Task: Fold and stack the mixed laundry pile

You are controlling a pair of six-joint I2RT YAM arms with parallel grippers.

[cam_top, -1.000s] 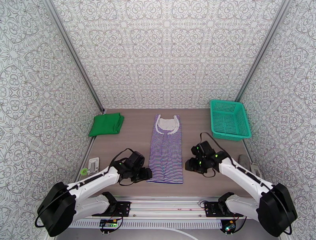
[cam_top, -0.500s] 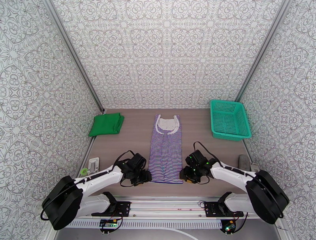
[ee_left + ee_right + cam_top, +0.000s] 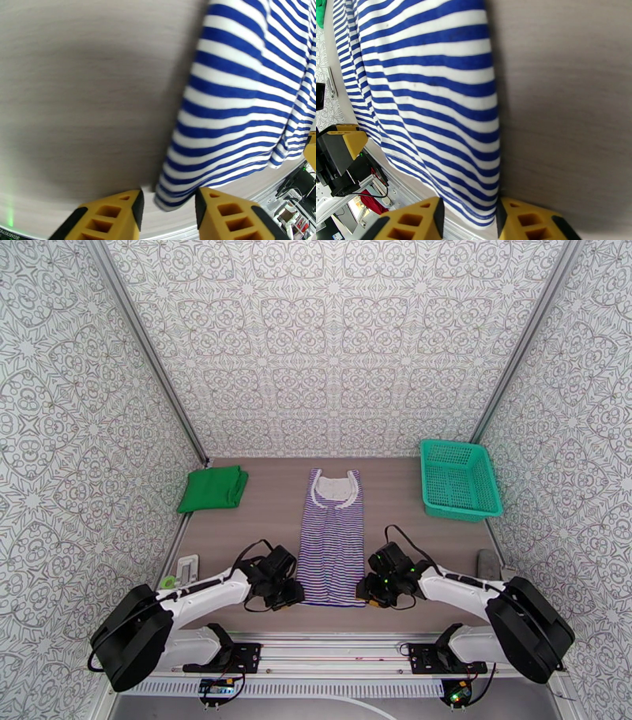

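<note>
Nearest, left gripper [image 3: 168,205]: jaws apart, astride a hem corner of the striped top [image 3: 237,98]. Alongside, right gripper [image 3: 470,215]: likewise open on the opposite corner, paired, likely, to lift the hem for folding. Top lies flat ahead of both. Far beyond left gripper: folded green T-shirt [image 3: 212,488].

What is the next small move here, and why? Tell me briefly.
Probably close both jaws: the left gripper and right gripper each straddle a near hem corner of the striped top, jaws open, with the cloth lying flat between them.

White arms [image 3: 201,593], bulky black joints [image 3: 130,643], yellow gripper fingers [image 3: 108,215] with cut-outs
</note>
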